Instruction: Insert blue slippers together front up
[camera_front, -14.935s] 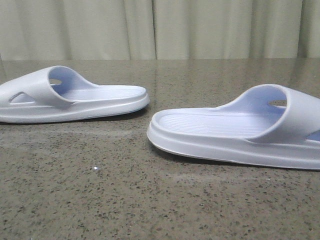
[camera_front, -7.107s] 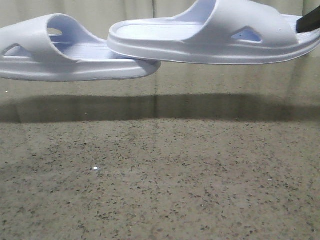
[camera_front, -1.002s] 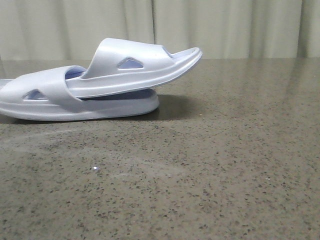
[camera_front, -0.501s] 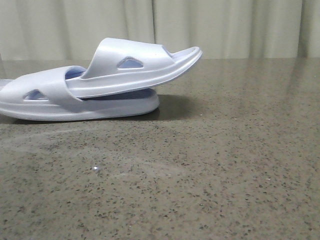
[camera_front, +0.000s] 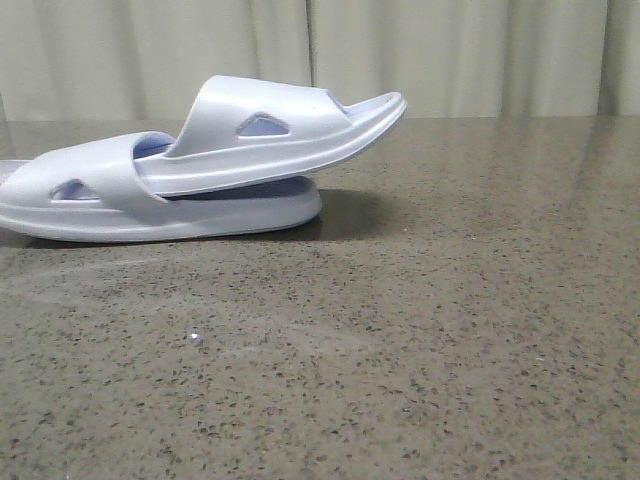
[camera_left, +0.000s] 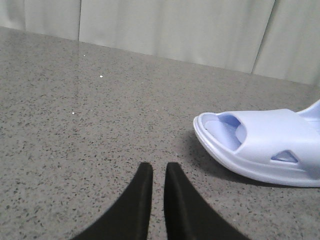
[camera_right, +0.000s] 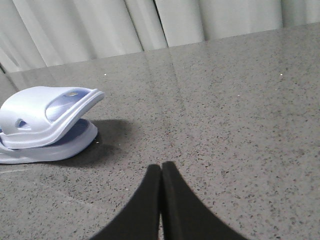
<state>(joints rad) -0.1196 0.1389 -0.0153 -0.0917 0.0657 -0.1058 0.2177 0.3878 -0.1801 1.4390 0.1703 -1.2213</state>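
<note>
The pair of pale blue-white moulded foam slippers (camera_front: 190, 170) was seen nested on the speckled grey stone table (camera_front: 420, 340), toward nine o'clock in the front view: the upper slipper (camera_front: 280, 130) was tucked under the strap of the lower slipper (camera_front: 110, 195), its free end tilted upward. The left gripper (camera_left: 154, 172) was nearly closed on nothing, the slippers lying apart at two o'clock. The right gripper (camera_right: 161, 172) was closed, empty, the pair well apart at ten o'clock.

The lower slipper (camera_front: 150, 205) runs off the front view's left edge (its toe unseen); the upper slipper's (camera_front: 280, 130) rear hides under its strap.
</note>
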